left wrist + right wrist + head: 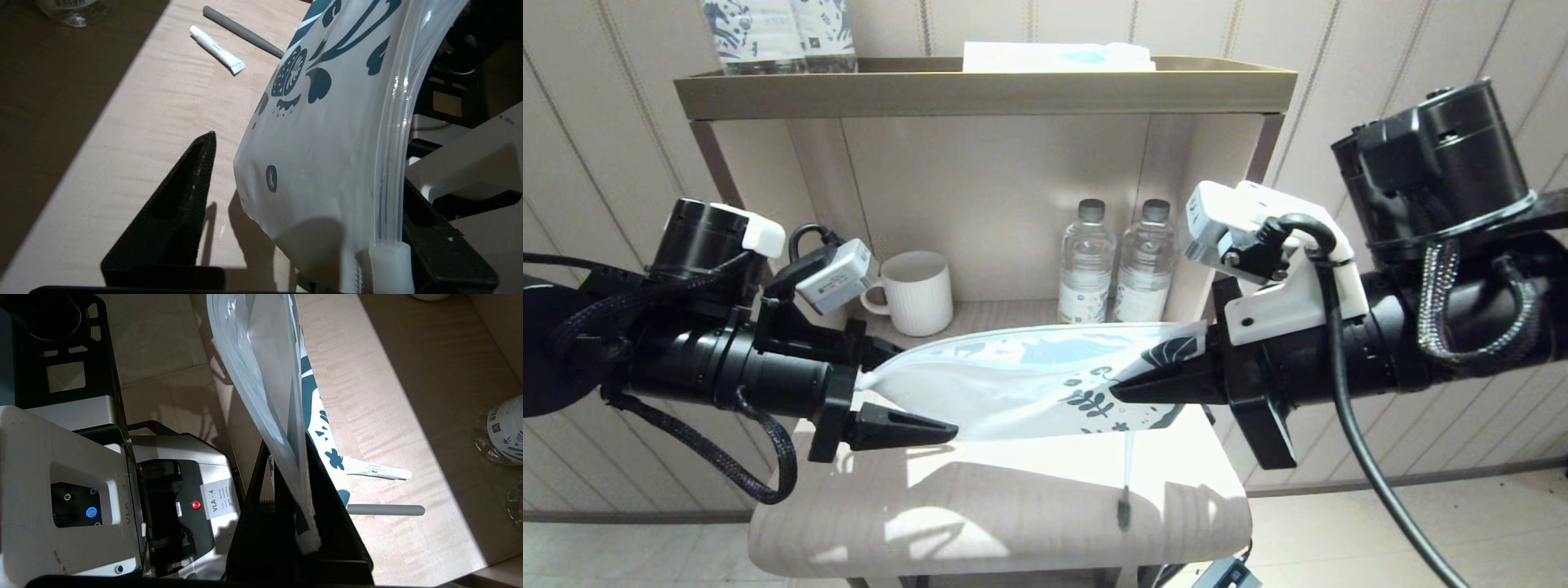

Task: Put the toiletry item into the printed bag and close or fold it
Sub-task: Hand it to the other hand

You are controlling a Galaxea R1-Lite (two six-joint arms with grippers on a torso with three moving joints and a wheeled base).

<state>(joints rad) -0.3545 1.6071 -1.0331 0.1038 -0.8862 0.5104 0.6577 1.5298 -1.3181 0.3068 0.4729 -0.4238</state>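
The printed bag hangs stretched between both grippers, a little above the table. My right gripper is shut on the bag's blue leaf-print end. At the plain white end, my left gripper stands open, its fingers wide apart on either side of the bag. The zip strip lies against one of those fingers. A slim straight stick, the toothbrush, lies on the table below the bag. It looks grey in the wrist views. One end is hidden under the bag and dark bristles show at the near end.
A small white tube lies on the table beside the stick. At the back of the shelf stand a white ribbed mug and two water bottles. Blue-patterned bottles and a flat packet sit on the top shelf.
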